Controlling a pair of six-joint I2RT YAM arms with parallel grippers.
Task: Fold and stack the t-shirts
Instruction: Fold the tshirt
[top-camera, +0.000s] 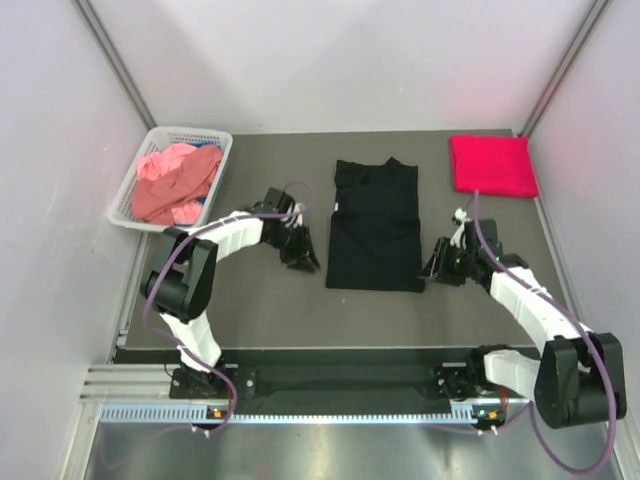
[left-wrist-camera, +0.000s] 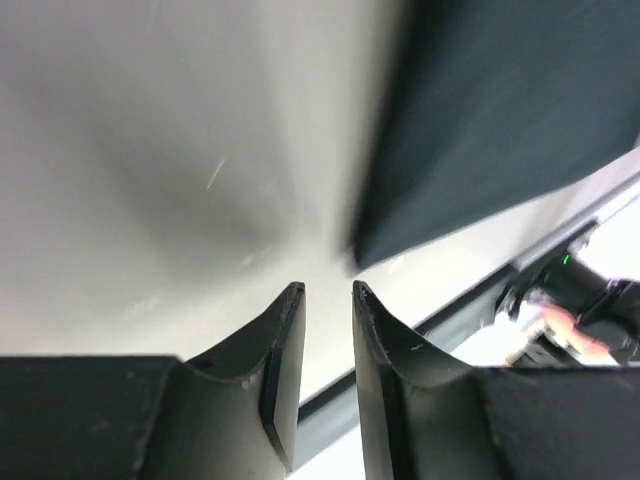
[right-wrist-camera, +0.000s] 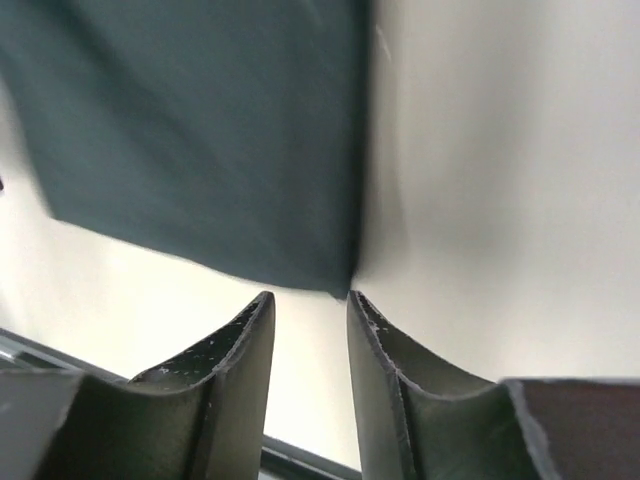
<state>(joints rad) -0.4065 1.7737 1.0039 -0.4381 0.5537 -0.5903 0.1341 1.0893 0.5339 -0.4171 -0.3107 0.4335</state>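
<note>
A black t-shirt (top-camera: 376, 225) lies flat in the middle of the dark table, sleeves folded in, collar toward the back. A crimson t-shirt (top-camera: 492, 165) sits folded at the back right. My left gripper (top-camera: 303, 255) is low beside the black shirt's near left corner, open and empty. In the left wrist view its tips (left-wrist-camera: 328, 286) point at that corner of the black shirt (left-wrist-camera: 500, 130). My right gripper (top-camera: 437, 270) is at the near right corner, also open and empty. In the right wrist view its tips (right-wrist-camera: 310, 295) stand just short of the black shirt's corner (right-wrist-camera: 200, 130).
A white lattice basket (top-camera: 190, 131) at the back left holds crumpled salmon-pink shirts (top-camera: 175, 185). Grey walls close in on both sides and the back. A metal rail (top-camera: 330, 410) runs along the near edge by the arm bases.
</note>
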